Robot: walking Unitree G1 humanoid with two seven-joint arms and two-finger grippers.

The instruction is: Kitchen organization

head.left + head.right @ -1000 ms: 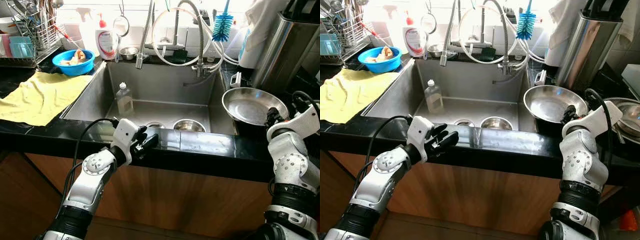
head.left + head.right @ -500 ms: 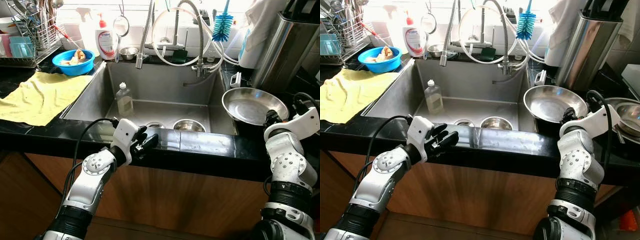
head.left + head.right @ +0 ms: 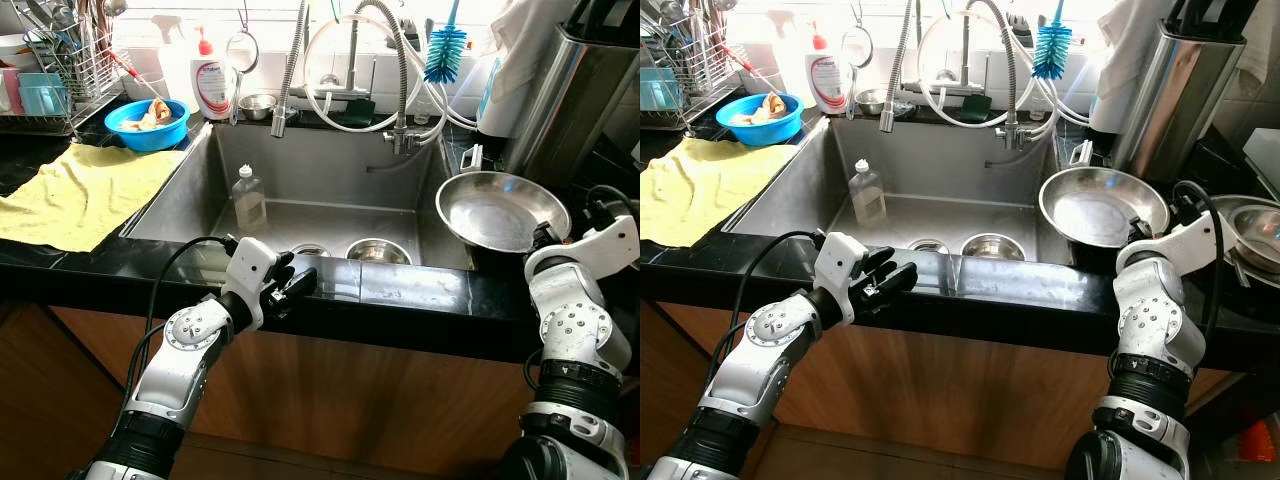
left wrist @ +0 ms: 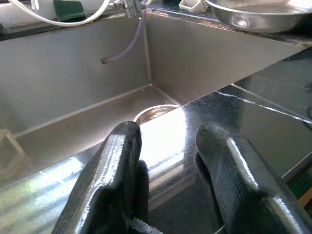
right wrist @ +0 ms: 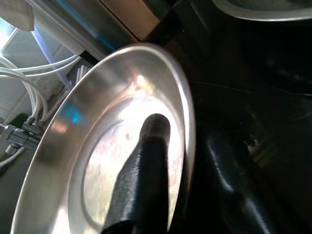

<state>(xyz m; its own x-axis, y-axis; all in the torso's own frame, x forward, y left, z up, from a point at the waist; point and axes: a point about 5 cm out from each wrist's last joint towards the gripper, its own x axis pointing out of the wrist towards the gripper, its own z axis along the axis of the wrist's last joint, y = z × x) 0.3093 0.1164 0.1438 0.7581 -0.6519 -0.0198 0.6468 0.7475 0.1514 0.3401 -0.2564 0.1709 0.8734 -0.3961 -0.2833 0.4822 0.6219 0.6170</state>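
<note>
One steel sink [image 3: 190,205], rectangular, brushed walls, set in a glossy black counter [image 3: 420,290]. One yellow cloth [image 3: 85,190], soft and rumpled, spread flat on the counter to my left. One tall cylindrical steel container [image 3: 565,105] at far right.

One wide, shallow steel bowl [image 3: 500,212], round and mirror-bright, held tilted over the sink's right edge. My right gripper [image 5: 165,161] is clamped on its rim: one black finger [image 5: 148,165] lies inside the bowl, the other sits under the rim.

One blue plastic bowl [image 3: 147,125], round, with scraps inside, behind the cloth. One wire dish rack [image 3: 75,60] at far left. Two small round steel bowls [image 3: 378,250] on the sink floor near the front wall. One clear plastic bottle [image 3: 247,198] upright in the sink; one white pump bottle [image 3: 211,85] on the back ledge. One blue bristle brush [image 3: 445,50] hanging by the hoses.

My left gripper [image 4: 168,161] hovers at the counter's front edge, fingers [image 4: 119,165] apart, holding nothing.
</note>
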